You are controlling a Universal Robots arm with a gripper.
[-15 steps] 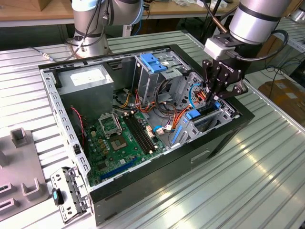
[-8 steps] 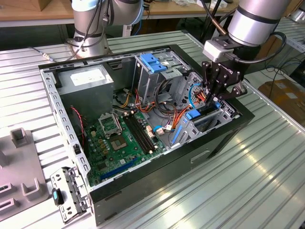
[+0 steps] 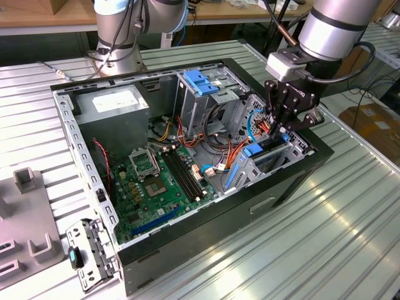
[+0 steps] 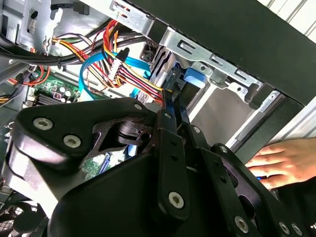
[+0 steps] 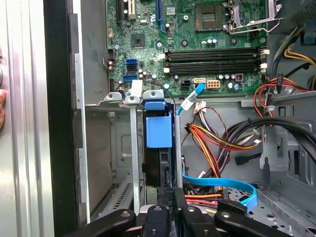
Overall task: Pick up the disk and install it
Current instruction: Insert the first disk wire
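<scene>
A ribbed metal table point(image 3: 350, 237) carries the open computer case point(image 3: 187, 187). Right of centre in the exterior view, the gripper point(image 3: 279, 134) has its fingers shut with their tips at the disk point(image 3: 270, 145), standing edgewise in the bay. The second wrist view shows a hand point(image 4: 284, 160) at right.

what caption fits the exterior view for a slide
Robot arm's gripper reaches into the drive bay of an open computer case, beside the motherboard and bundled cables.

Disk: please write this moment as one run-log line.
gripper shut | tips at disk | disk in drive cage | hand outside case
</scene>
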